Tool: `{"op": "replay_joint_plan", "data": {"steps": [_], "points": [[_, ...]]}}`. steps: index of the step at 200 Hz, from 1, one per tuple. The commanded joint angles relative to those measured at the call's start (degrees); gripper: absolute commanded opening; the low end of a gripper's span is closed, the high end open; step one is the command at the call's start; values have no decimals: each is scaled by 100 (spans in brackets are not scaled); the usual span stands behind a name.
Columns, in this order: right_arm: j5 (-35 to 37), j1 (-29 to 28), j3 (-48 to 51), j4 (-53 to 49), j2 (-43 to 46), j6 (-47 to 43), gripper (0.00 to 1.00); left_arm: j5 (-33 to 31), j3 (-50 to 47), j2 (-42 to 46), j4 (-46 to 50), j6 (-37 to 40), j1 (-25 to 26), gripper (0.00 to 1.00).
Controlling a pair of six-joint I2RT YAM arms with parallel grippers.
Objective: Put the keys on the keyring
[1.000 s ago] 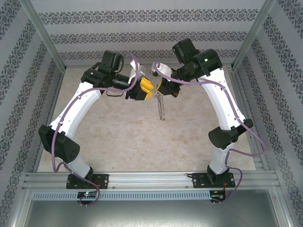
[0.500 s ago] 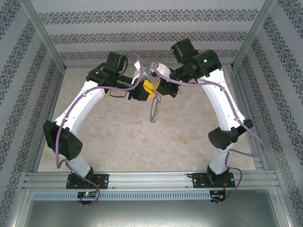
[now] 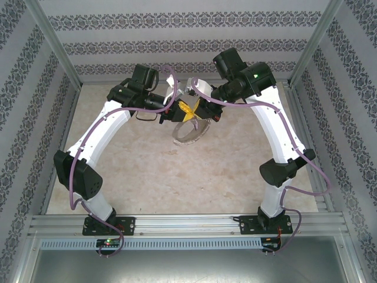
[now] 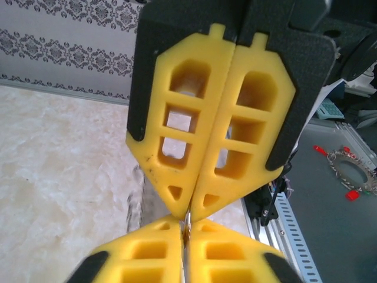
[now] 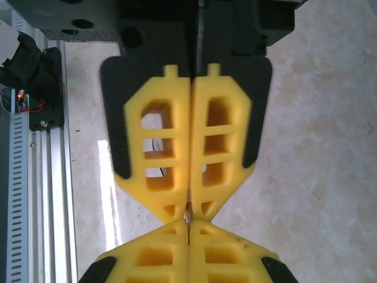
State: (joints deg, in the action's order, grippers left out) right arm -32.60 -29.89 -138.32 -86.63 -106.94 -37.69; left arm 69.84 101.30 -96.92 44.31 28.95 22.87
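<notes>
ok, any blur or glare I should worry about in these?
Top view: keyring smeared, half see-through. Left wrist: table soft and washed out behind the sharp jaws. Right wrist: white glare stripe on the table left of the jaws.

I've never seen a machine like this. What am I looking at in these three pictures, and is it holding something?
Two white robot arms stand at a marble-patterned table. One picture looks down from above; the other two come from cameras on each wrist, so yellow fingers loom large. The left gripper and right gripper are both shut, tip to tip. The keyring, a thin hoop, hangs above the table where they meet; both seem to pinch its rim.
</notes>
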Motion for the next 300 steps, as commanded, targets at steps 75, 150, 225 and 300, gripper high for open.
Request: {"op": "replay_joint_plan", "data": {"steps": [75,150,225,300], "points": [[-471,413,2493,2582,1770,1044,37,122,-267,222,-1240,-827,100,0],[-1811,1004,6663,6956,3779,3466,41,-435,-418,293,-1916,-1691,212,0],[-1522,862,7206,7616,3718,3804,41,-579,-453,293,-2074,-1954,349,0],[-1644,827,7104,7818,3280,3906,26,-521,-582,424,-2396,-2268,397,0]]}}
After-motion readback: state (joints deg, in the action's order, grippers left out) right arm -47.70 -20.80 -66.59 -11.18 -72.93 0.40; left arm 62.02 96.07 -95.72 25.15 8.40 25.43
